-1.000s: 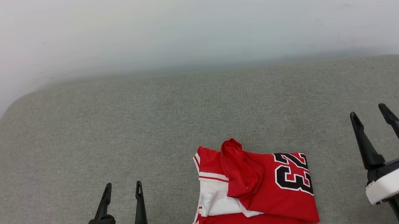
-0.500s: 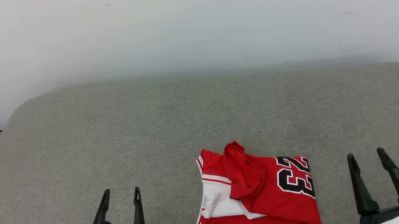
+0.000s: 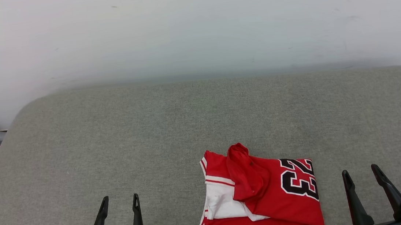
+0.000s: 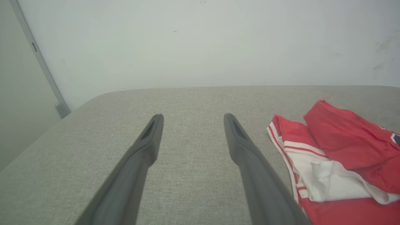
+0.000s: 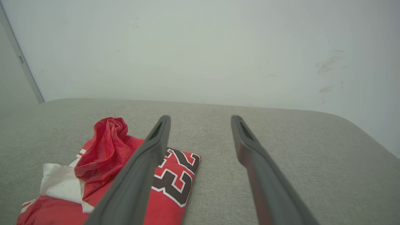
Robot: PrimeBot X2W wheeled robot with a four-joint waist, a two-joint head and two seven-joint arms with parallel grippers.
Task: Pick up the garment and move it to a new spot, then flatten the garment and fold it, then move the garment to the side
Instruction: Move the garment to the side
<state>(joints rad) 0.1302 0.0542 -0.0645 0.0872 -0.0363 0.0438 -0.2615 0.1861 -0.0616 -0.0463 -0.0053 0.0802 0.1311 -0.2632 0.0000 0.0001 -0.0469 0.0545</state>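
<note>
Shirt: the red shirt [image 3: 268, 201] lies folded on the grey cushion [image 3: 151, 132], near its front edge and right of centre. A black "23" faces up, and a bunched red flap sits on top.
Left gripper [image 3: 120, 198]: fingers spread, empty, left of the shirt and clear of it.
Right gripper [image 3: 360, 170]: fingers spread, empty, right of the shirt, not touching it.
Wall [image 3: 192, 25]: pale, behind the cushion.

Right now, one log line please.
red 23 jersey: roughly folded, on grey cushion | left gripper: open, empty | right gripper: open, empty
</note>
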